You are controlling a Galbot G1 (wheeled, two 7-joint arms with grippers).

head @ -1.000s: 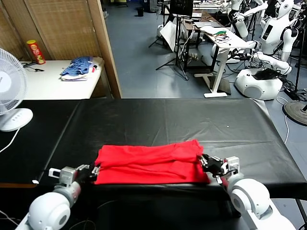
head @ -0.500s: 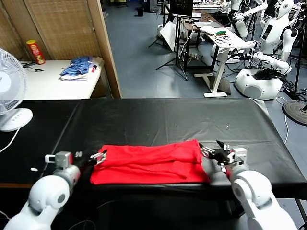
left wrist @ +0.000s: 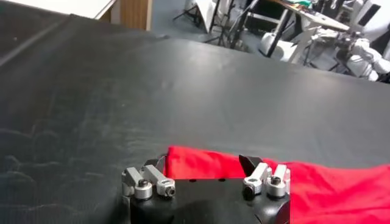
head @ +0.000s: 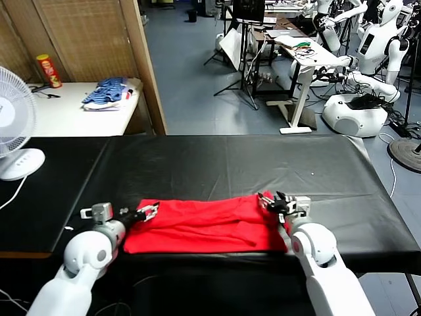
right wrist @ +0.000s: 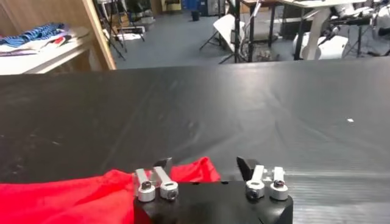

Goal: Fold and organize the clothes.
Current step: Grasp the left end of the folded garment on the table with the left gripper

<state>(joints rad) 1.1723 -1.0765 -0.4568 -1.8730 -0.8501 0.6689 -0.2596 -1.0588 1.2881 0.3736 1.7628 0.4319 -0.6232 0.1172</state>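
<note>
The clothes, one bright red T-shirt (head: 204, 224), lie folded into a wide flat band near the front edge of the black table (head: 230, 164). My left gripper (head: 148, 210) is at the shirt's far left corner. In the left wrist view the left gripper (left wrist: 204, 165) is open, with the red cloth (left wrist: 329, 189) lying between its jaws. My right gripper (head: 273, 201) is at the far right corner. In the right wrist view the right gripper (right wrist: 204, 164) is also open, and a peaked red corner (right wrist: 196, 170) of the shirt sits between its jaws.
A white fan (head: 10, 125) stands on the table's far left. Behind it is a white side table with a blue striped pile of clothes (head: 108, 92) and a red can (head: 49, 71). A wooden partition (head: 148, 66) and other robots (head: 368, 66) lie beyond.
Both grippers have moved from the shirt's near corners away from me to its far corners, and their jaws now stand apart. The shirt has stayed in place.
</note>
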